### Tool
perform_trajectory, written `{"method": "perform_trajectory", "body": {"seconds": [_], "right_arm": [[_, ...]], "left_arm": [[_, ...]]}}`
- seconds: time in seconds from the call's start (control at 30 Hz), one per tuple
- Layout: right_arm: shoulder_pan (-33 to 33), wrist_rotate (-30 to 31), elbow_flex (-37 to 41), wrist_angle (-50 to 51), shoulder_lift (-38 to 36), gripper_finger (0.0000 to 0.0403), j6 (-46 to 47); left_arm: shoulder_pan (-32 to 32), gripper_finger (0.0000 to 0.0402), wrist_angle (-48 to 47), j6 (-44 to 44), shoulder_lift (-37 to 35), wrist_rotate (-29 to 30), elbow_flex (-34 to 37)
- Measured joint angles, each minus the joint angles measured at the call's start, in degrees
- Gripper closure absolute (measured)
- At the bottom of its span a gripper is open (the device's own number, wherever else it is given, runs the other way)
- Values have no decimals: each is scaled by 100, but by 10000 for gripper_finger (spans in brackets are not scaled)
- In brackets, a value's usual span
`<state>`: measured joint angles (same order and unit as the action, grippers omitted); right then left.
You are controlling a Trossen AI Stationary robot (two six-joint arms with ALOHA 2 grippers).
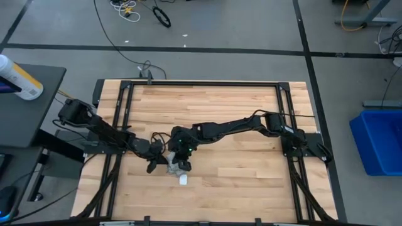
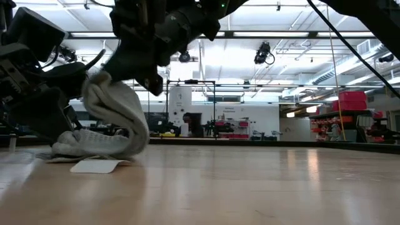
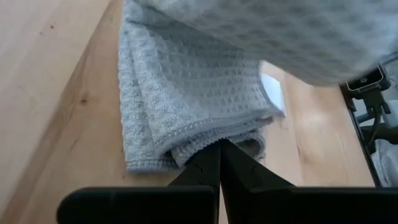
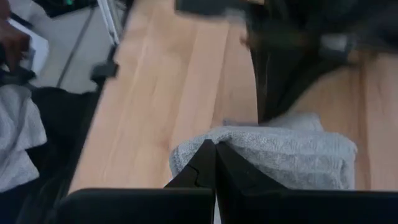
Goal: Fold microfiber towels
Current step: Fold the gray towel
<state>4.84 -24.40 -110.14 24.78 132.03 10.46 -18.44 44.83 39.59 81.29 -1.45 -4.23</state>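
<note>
The light grey-blue microfiber towel (image 1: 172, 164) lies folded in several layers near the table's front middle, and its lower layers rest flat on the wood (image 2: 87, 145). One part of it is raised in a hump (image 2: 115, 103). A small white tag (image 2: 94, 166) lies on the table beside it. My right gripper (image 4: 214, 148) is shut on the raised part. My left gripper (image 3: 221, 148) is low at the towel's left side, shut at the edge of the flat layers. My left gripper pinches the hemmed edge of the lower layers (image 3: 205, 138) between its shut fingertips, coming in low from the table's left. Those layers lie flat on the table. My fingertips hide how many layers are between them. My right gripper pinches a rounded fold of the towel (image 4: 249, 146) between its two fingers, slanting down from above. That part is lifted clear and arches over the flat layers (image 2: 125, 119). Its lower end runs down onto the towel on the table.
Bare wood stretches toward the table's right (image 1: 251, 169) and far side (image 1: 207, 103). Black frame rails (image 1: 123, 107) run along the table's sides. A blue bin (image 1: 380, 141) stands off the table to the right. More grey cloth (image 4: 15, 143) lies beyond the table edge.
</note>
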Motion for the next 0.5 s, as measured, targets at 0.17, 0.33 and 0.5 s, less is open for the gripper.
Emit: {"method": "perform_trajectory", "body": {"seconds": [0.17, 0.33, 0.5], "right_arm": [[-24, -25, -21, -97, -2, 403, 91], [-26, -130, -15, -187, 280, 403, 254], [-60, -395, -373, -306, 915, 403, 361]], "left_arm": [[0, 400, 6, -13, 112, 66, 0], [1, 401, 3, -22, 117, 64, 4], [2, 401, -14, -13, 121, 85, 4]]}}
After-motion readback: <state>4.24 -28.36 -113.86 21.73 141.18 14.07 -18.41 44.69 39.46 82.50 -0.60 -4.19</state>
